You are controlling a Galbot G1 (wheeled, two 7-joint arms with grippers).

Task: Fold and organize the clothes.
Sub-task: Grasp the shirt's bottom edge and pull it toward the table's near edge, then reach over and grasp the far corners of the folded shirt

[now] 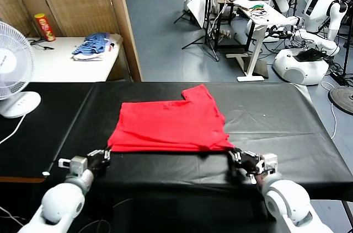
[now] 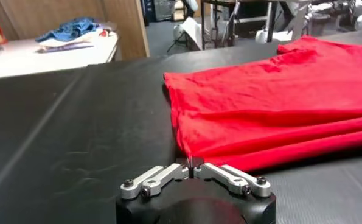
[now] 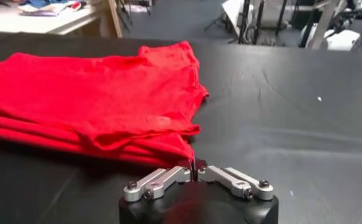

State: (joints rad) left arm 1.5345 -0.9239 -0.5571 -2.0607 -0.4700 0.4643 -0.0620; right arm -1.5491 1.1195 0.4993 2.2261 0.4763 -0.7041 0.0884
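Left end effector (image 1: 105, 156) first: we have it at the near left corner of the red T-shirt (image 1: 168, 123), fingers pinched together, and in the left wrist view (image 2: 193, 163) they meet right at the shirt's near hem, with cloth caught between them. Over on our other side, the right end effector (image 1: 236, 157) sits at the near right corner of the shirt, its fingers likewise drawn tight; the right wrist view (image 3: 194, 168) shows them closing on the corner of the bottom fold, so we call that a grip on the fabric. Between the two, the shirt lies folded in layers on the black counter (image 1: 276, 117), roughly in the middle, with one short sleeve poking toward the far edge. Off to our left a white fan (image 1: 14, 68) stands on the counter. Farther back, a white side table (image 1: 66, 65) carries a blue striped clothes pile (image 1: 92, 45) and a red snack can (image 1: 44, 27).
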